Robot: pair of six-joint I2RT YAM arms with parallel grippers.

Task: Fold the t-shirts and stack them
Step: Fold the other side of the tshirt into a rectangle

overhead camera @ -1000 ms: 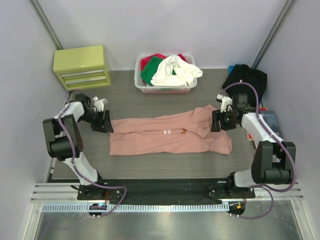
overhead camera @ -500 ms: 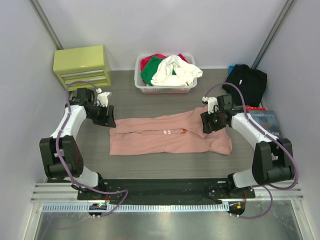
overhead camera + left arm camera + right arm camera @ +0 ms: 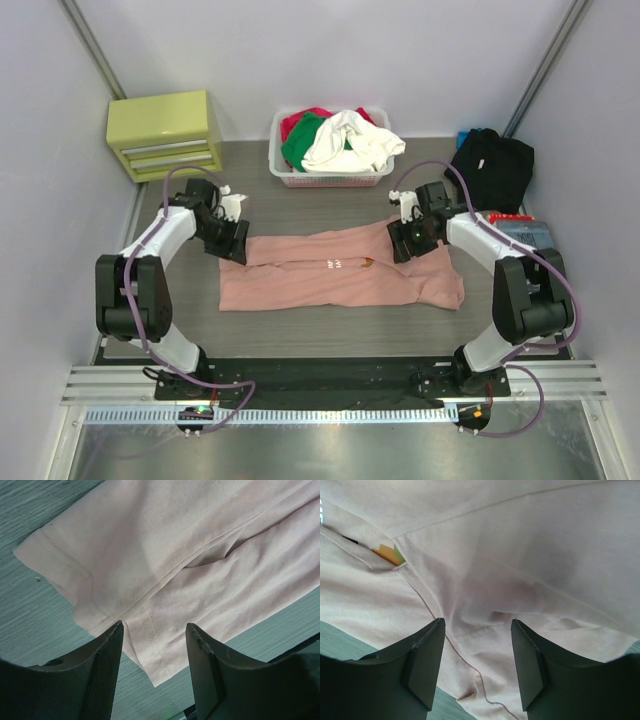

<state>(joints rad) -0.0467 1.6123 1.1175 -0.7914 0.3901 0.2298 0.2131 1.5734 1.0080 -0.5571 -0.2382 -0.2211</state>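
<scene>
Where it lies stretched sideways across the middle of the tabletop (image 3: 320, 330), the salmon-pink t-shirt (image 3: 330, 285) is folded into a long band, with its small chest print facing up near the centre. Its left end is flat and shows a stitched hem and a seam in the left wrist view. Its right end is more rumpled, with a flap of cloth lapping over the body.

The left tool (image 3: 236, 243) hangs over the far-left corner of the salmon-pink t-shirt. Its dark jaws are moderately wide, and the hemmed corner shows unpinched between them. The right tool (image 3: 403, 243) is over the far-right part of the shirt, its jaws likewise apart. Wrinkled pink cloth and a seam show in the gap, and a scrap of orange and green print sits off to one side. Neither tool grips anything, and I cannot tell whether the fingertips touch the cloth.

The black t-shirt (image 3: 492, 165) lies crumpled at the far right corner of the tabletop, well apart from the pink one. A white basket (image 3: 330, 180) heaped with white, green and red garments stands at the far edge. A lime-green drawer cabinet (image 3: 165, 133) stands in the far left corner.
</scene>
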